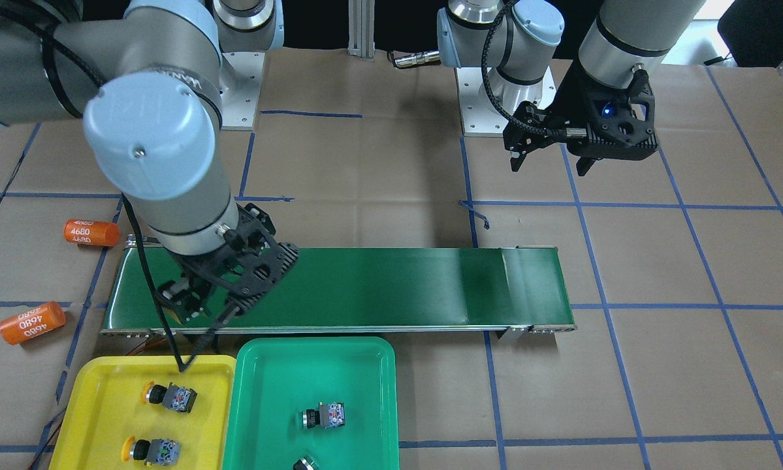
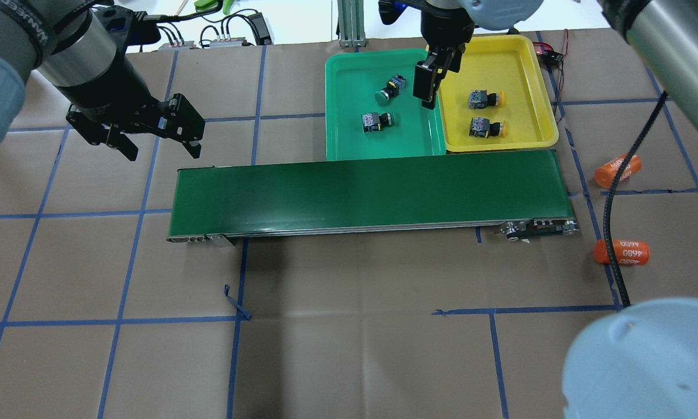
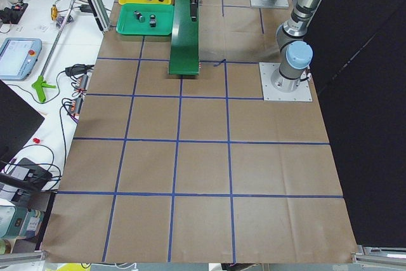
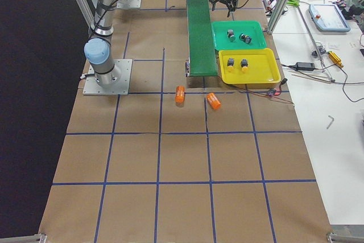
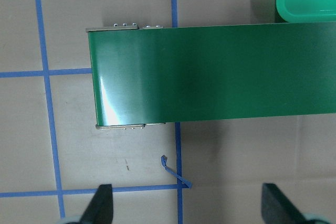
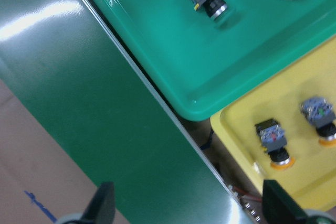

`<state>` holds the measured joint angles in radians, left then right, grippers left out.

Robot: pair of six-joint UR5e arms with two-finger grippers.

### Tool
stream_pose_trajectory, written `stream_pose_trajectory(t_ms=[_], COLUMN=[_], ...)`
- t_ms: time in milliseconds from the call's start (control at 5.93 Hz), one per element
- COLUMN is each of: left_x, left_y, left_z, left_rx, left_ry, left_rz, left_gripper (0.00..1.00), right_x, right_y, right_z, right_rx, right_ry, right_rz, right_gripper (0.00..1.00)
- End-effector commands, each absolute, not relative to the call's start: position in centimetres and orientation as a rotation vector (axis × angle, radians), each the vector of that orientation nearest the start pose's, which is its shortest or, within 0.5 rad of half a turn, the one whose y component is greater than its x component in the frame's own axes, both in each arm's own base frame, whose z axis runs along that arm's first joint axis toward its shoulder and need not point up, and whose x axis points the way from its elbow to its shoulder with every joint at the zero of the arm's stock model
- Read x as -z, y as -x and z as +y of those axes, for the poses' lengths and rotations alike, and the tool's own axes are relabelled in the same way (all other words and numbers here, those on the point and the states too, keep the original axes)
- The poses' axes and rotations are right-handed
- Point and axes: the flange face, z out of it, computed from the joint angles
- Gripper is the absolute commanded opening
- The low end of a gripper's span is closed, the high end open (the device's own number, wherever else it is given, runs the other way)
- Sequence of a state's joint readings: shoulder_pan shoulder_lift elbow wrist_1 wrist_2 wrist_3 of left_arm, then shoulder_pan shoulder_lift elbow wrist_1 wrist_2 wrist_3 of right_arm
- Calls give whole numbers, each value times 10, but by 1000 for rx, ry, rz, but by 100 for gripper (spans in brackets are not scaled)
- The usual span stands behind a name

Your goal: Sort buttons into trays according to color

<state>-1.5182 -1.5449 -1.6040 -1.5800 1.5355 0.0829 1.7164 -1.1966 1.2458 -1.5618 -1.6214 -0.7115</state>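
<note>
Now all four buttons lie in the trays, each tipped on its side. The green tray (image 2: 349, 142) holds the far green button (image 2: 394, 86) and the near green button (image 2: 375, 120), well apart from each other. The yellow tray (image 2: 529, 64), touching the green one along one long rim, holds the far yellow button (image 2: 481, 99) and the near yellow button (image 2: 481, 127), both with their yellow caps pointing away from the green tray. Both trays sit just beside the far edge of the conveyor belt (image 2: 366, 192), towards its right end. The right gripper (image 6: 189, 208) hangs raised near that end: the overhead view puts it over the seam between the trays and the front view over the belt, so I cannot tell exactly what lies beneath it. Its wrist camera shows the fingers (image 6: 102, 205) spread wide with nothing between them. The left gripper (image 2: 162, 152) hovers high above the belt's left end, its fingers (image 5: 102, 203) likewise wide apart and empty. Two orange cylinders (image 2: 616, 170) marked 4680 lie on the paper off the belt's right end.
</note>
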Motion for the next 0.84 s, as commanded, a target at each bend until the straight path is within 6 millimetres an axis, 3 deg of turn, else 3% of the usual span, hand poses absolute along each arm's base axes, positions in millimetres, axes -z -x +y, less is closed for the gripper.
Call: stream_pose_trajectory(t_ms=[0, 169, 506, 675], left_x=[-483, -483, -484, -484], left_y=[112, 112, 112, 112], left_z=[-486, -486, -485, -485], left_rx=[-23, -23, -21, -21], left_ry=[-48, -48, -48, -48], left_rz=[3177, 3177, 3177, 3177], left_gripper=[99, 99, 99, 99], right_x=[-471, -490, -517, -521], right_y=[-177, -170, -161, -160], right_z=[-535, -502, -479, -468], right_rx=[-66, -17, 62, 20], right_ry=[885, 583, 342, 221], right_rz=[3049, 3127, 3175, 3182], right_gripper=[100, 100, 100, 100])
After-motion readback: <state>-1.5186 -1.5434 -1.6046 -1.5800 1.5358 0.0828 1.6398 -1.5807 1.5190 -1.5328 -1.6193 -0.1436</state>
